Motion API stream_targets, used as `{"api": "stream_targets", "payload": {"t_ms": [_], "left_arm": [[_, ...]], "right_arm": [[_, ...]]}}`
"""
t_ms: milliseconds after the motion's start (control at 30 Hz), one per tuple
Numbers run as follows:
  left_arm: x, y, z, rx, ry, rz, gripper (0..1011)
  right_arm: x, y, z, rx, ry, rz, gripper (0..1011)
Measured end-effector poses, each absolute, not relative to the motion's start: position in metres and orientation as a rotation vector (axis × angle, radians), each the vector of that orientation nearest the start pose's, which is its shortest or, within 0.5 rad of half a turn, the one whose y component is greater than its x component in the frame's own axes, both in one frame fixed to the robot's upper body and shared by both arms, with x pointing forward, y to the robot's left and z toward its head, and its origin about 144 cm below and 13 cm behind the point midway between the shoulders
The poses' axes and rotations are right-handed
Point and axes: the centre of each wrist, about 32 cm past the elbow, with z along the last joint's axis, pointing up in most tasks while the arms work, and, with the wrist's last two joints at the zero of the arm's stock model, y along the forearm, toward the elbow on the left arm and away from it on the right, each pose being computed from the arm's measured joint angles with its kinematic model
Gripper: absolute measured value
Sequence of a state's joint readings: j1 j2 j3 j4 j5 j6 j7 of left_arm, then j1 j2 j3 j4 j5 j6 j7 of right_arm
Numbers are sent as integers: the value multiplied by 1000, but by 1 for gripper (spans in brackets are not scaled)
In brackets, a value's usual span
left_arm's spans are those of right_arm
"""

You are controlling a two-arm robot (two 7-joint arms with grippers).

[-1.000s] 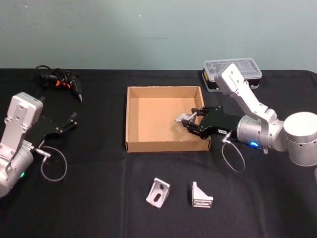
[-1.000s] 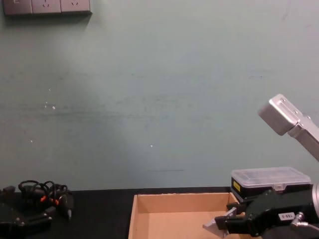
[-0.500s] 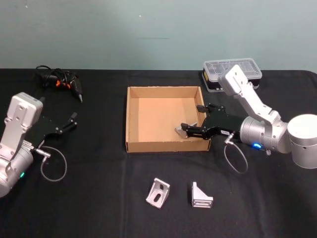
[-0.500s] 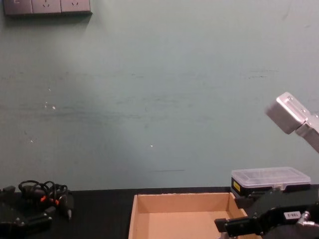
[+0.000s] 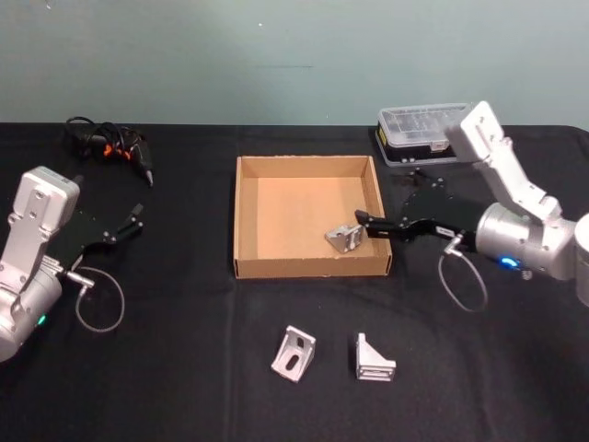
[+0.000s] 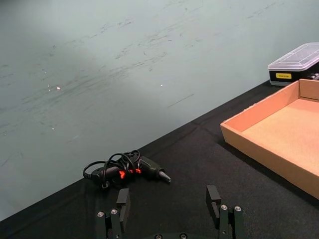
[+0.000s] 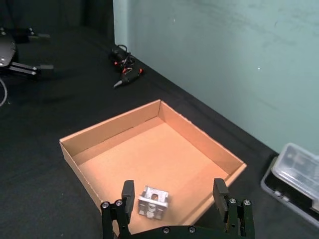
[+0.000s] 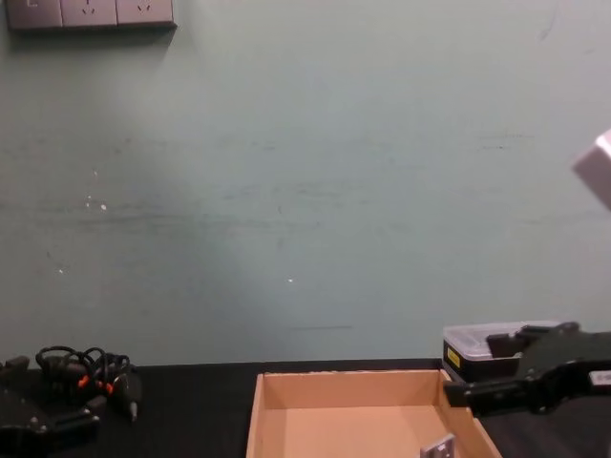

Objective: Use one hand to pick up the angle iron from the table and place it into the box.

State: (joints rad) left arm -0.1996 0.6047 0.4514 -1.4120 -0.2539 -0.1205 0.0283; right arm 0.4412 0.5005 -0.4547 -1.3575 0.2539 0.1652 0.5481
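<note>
Angle iron (image 5: 344,238) was seen loose in box (image 5: 241,214). Right gripper (image 7: 173,193) was spread wide by wall; wall could be snagged, box dragged. Left gripper (image 6: 168,199) was parked, fingers apart.

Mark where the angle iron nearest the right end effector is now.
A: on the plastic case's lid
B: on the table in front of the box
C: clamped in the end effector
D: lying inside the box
D: the angle iron lies on the floor of the box, near its right wall, and the right end effector beside it is open.
</note>
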Motion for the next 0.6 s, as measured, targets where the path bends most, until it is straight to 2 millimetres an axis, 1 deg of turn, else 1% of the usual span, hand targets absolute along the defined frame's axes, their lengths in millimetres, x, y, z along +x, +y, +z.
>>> {"api": "stream_targets", "payload": {"t_ms": [100,233,300,333,467,600], "left_arm": [[489,310,1140,304,-285,1248,1000],[489,310,1140,305,-285,1248,1000],[489,310,1140,304,-285,1248,1000],[489,310,1140,304,-285,1248,1000],[489,310,1140,304,-285,1248,1000],[489,310,1140,305,-285,1248,1000]], "right_arm": [[546,-291,1217,-375,-123,-773,1000],[535,-299,1223,-370,-136,-779,1000],[524,-308,1228,-374,-146,-774,1000],[524,-308,1228,-374,-146,-774,1000],[507,-321,1235,-397,-152,-745,1000],[495,-331,1239,-427,-148,-711,1000]]}}
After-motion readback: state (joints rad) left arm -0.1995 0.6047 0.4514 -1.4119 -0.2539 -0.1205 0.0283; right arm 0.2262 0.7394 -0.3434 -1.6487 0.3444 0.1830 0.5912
